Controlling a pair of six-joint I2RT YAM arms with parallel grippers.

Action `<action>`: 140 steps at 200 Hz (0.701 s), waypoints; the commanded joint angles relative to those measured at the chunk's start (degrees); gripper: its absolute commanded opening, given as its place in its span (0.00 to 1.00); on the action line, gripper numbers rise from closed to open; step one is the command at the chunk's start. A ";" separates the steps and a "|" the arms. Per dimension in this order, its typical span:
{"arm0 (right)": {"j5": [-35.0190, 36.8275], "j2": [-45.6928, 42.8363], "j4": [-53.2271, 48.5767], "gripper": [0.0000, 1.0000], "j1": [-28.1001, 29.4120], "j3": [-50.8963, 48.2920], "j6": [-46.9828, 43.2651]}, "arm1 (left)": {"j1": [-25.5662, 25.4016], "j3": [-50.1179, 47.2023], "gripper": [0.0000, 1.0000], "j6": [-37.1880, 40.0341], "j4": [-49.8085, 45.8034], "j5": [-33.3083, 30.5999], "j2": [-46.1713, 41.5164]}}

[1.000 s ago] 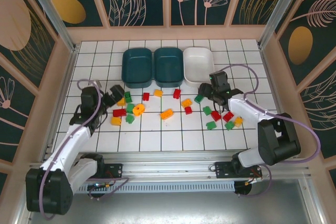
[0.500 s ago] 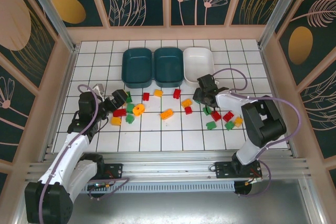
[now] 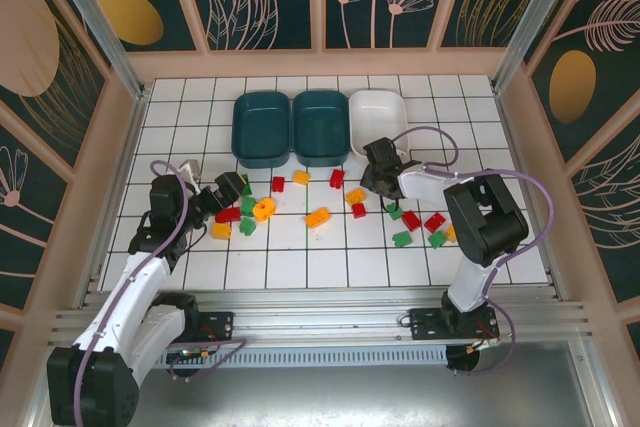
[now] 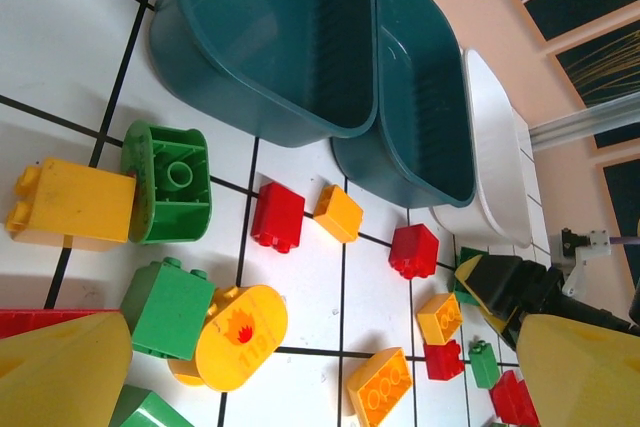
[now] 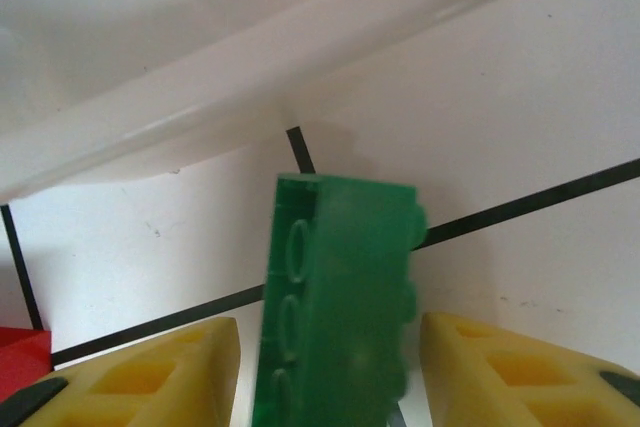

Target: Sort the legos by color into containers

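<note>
Green lego brick [image 5: 335, 297] is lying just beside the white tray [image 5: 250, 87], between my right fingers [image 5: 130, 377]; I cannot tell whether they are gripping it. My left fingers [image 4: 60, 367] are hanging wide open.

Bright even light, soft shadows, near green lego [image 5: 335, 307] slightly blurred.
</note>
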 commanded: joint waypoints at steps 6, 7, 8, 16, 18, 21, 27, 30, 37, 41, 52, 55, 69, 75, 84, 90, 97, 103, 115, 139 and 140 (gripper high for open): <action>0.97 -1.13 1.90 0.43 0.54 -0.59 0.31 | 0.00 -0.16 0.99 1.13 -0.86 1.67 0.75; 1.01 -1.14 2.00 0.43 0.58 -0.62 0.27 | -0.02 -0.16 0.98 1.13 -0.82 1.68 0.76; 1.08 -1.23 2.05 0.42 0.56 -0.72 0.24 | -0.03 -0.16 0.98 1.12 -0.80 1.68 0.72; 1.13 -1.54 2.39 0.37 0.54 -1.00 -0.08 | -0.04 -0.02 0.99 1.04 -0.78 1.66 0.90; 1.14 -1.61 2.46 0.37 0.54 -1.00 -0.10 | -0.04 0.01 0.99 0.99 -0.78 1.68 0.94; 1.25 -1.76 2.53 0.34 0.54 -1.06 -0.24 | -0.05 0.11 0.98 0.88 -0.78 1.66 0.94; 1.49 -1.99 2.67 0.30 0.55 -1.25 -0.42 | -0.04 0.19 0.99 0.87 -0.70 1.68 1.08; 1.54 -2.02 2.72 0.28 0.54 -1.33 -0.46 | -0.02 0.19 0.98 0.86 -0.69 1.67 1.12; 1.70 -2.29 2.85 0.23 0.58 -1.48 -0.66 | -0.02 0.32 0.98 0.83 -0.76 1.62 1.28; 1.69 -2.42 2.93 0.21 0.59 -1.54 -0.86 | -0.04 0.50 0.98 0.78 -0.77 1.68 1.36; 1.35 -3.02 3.05 0.16 0.57 -1.85 -1.22 | -0.05 0.83 0.99 0.62 -0.93 1.77 1.54; 1.26 -3.28 3.08 0.14 0.59 -1.93 -1.27 | -0.05 0.88 0.98 0.67 -0.95 1.80 1.57; 1.15 -5.05 3.02 0.11 0.84 -2.91 -1.13 | -0.05 1.29 0.98 0.43 -0.95 2.02 1.69; 1.06 -6.17 2.99 0.11 1.03 -3.44 -0.85 | -0.04 1.51 0.99 0.34 -1.04 2.08 1.82; 0.64 -8.32 3.24 0.10 1.66 -4.78 -0.02 | 0.00 1.60 0.99 0.17 -1.13 2.27 1.83; -0.18 -9.82 3.85 0.10 2.33 -5.85 0.60 | -0.02 1.60 0.98 0.09 -1.04 2.43 1.83; -1.29 -11.72 4.49 0.10 3.13 -6.79 1.08 | -0.08 1.38 0.98 -0.21 -0.75 2.70 1.83; -1.28 -13.44 4.01 0.10 4.53 -6.92 1.53 | -0.07 1.19 0.98 -0.41 -0.41 3.03 1.86; 0.21 -16.69 2.61 0.10 6.49 -6.49 1.64 | -0.04 0.95 0.99 -1.05 0.37 4.26 2.17; 1.64 -19.40 0.79 0.10 4.59 -3.28 -1.57 | -0.13 0.86 0.98 -2.46 3.50 7.49 3.89; 1.61 -19.33 0.70 0.09 4.28 -3.10 -1.82 | -0.09 0.93 0.98 -2.47 3.65 7.66 4.00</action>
